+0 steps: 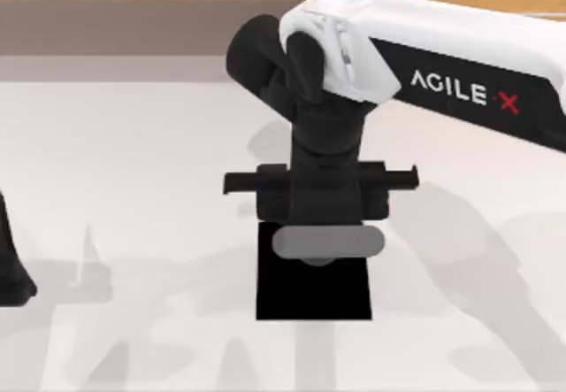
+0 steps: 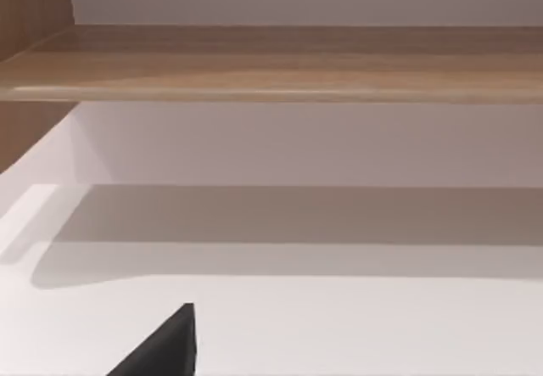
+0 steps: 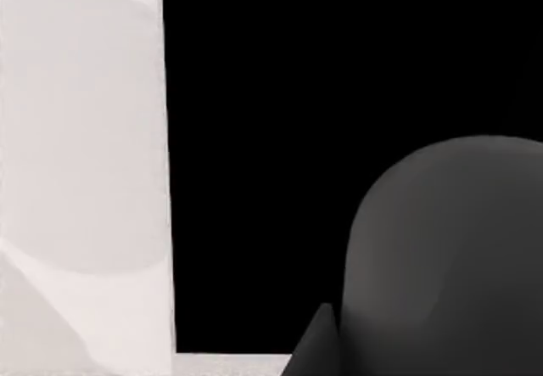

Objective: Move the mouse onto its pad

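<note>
The right gripper hung over the far edge of the pad, near the middle of the table. The mouse lay crosswise directly beneath it, over the pad's far edge, its long axis running left to right. From above, the wrist and crossbar covered the fingers, so whether the claw was clamped on the mouse or parted could not be told. The right wrist view showed the pad as a large black field with a rounded grey bulk, probably the mouse, close to the lens. The left arm sat parked at the table's left edge.

Risks, as judged:
- The mouse covered only the pad's far margin. If let go there, part of it could rest on bare table.
- The smooth, rounded shell could slip or roll if the grip was off-centre.
- If the mouse was not yet resting on the pad, an early release would drop it and it might skid.
</note>
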You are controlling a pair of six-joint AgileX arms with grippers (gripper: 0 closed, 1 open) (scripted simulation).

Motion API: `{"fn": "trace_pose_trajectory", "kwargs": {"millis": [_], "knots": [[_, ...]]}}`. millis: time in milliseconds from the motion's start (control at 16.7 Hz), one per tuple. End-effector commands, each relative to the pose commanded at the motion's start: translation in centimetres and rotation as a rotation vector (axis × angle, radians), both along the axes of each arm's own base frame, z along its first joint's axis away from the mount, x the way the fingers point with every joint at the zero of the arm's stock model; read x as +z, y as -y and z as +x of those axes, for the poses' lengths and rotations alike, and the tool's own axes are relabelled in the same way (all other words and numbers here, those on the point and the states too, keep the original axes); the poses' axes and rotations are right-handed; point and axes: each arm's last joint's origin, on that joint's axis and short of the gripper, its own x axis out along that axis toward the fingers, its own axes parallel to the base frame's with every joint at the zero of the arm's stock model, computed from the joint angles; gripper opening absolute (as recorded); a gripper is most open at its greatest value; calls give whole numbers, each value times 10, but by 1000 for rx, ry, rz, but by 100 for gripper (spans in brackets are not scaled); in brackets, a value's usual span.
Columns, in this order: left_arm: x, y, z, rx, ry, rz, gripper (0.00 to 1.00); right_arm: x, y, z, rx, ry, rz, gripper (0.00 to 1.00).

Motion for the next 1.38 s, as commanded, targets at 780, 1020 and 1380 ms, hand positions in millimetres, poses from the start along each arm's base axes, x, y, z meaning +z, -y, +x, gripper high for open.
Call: {"fn": "trace_pose_trajectory", "kwargs": {"millis": [780, 1020, 1380], "knots": [[0, 0, 0, 0, 0, 0, 100, -38, -9, -18, 51, -135, 10, 0], [0, 0, 0, 0, 0, 0, 100, -37, -6, -8, 25, -44, 20, 0], [0, 0, 0, 0, 0, 0, 100, -46, -2, -1, 6, 1, -1, 0]]}}
